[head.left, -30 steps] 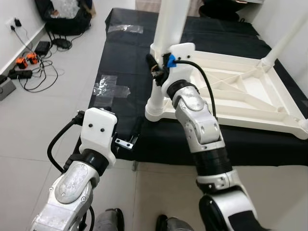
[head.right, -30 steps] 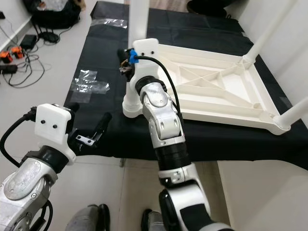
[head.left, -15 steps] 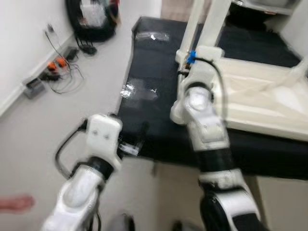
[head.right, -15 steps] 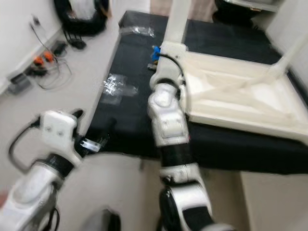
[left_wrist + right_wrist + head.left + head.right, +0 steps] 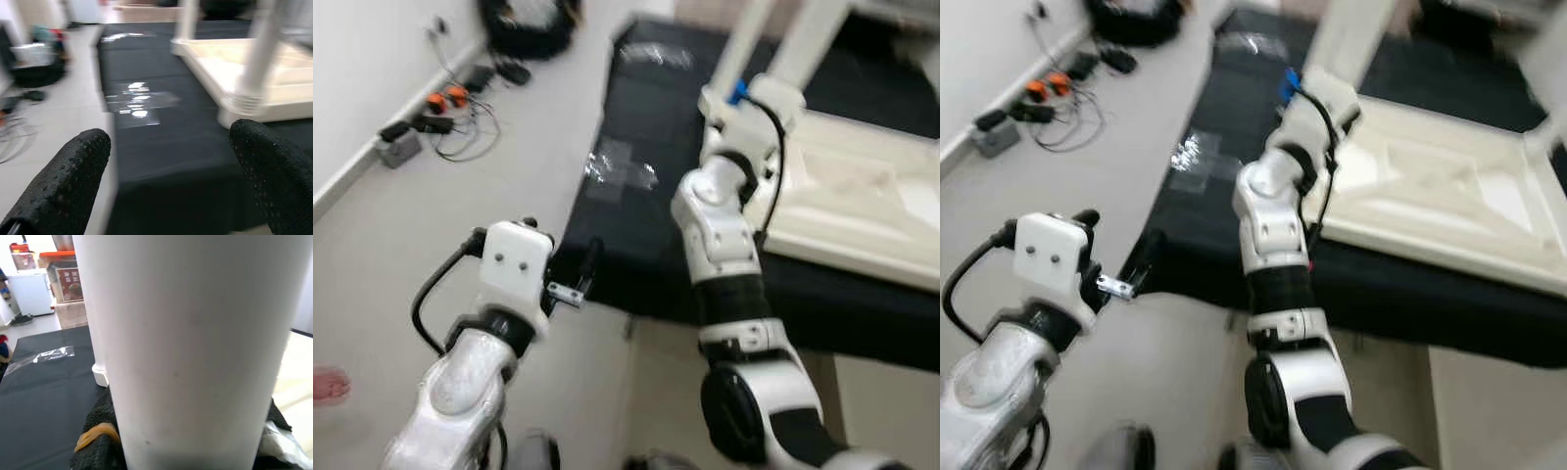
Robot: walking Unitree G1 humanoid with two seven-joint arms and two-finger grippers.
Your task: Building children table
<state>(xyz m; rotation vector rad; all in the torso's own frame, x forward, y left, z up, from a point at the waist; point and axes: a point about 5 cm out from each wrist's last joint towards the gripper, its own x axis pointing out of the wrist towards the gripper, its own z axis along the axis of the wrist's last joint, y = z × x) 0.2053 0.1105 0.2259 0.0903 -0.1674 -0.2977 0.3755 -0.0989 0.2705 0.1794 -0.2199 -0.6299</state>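
The white plastic children's table (image 5: pixel 862 201) lies upside down on a black-covered platform (image 5: pixel 636 215), with its legs pointing up. My right gripper (image 5: pixel 190 431) is shut on the near-left table leg (image 5: pixel 186 333); black pads (image 5: pixel 98 440) press on either side of it. In the eye views that arm (image 5: pixel 720 225) reaches up to the leg (image 5: pixel 1347 39) at the table's corner. My left gripper (image 5: pixel 171 142) hangs open and holds nothing, low beside the platform's front left edge, its fingers (image 5: pixel 73 181) wide apart. Another leg (image 5: pixel 264 58) stands in a corner socket.
Patches of clear tape (image 5: pixel 622 171) shine on the black cover. Cables and a power strip (image 5: pixel 431 108) lie along the left wall, with a dark bag (image 5: pixel 524 15) further back. Pale tiled floor (image 5: pixel 431 215) stretches left of the platform.
The whole picture has swung and blurred, so the camera moved. My right gripper stays clamped on the leg, and the left gripper stays open near the platform edge.
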